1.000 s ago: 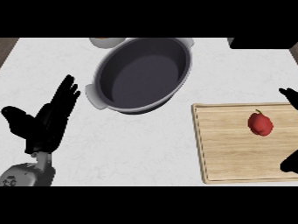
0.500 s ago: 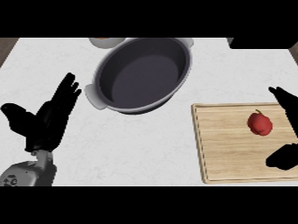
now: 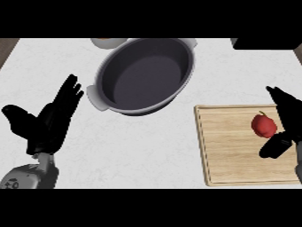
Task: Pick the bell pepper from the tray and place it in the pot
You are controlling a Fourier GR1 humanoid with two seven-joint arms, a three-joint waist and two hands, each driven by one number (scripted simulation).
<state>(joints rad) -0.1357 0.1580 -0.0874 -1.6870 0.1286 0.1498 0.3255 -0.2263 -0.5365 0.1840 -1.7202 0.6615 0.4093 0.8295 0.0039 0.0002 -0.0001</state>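
Head view. On the tray (image 3: 228,153), toward its far side: pepper (image 3: 264,125), just left of right hand (image 3: 297,119), between straight fingers above and thumb below; contact impossible to judge. Open, gripping nothing. Outer edge of that hand cut off. Nearer the pepper than a second ago. Left hand (image 3: 48,126) spread, resting left of pot (image 3: 146,75), unmoved.

tray (image 3: 231,146) right edge — hidden by right hand (image 3: 296,117) | round thing (image 3: 107,42) — cut off at top
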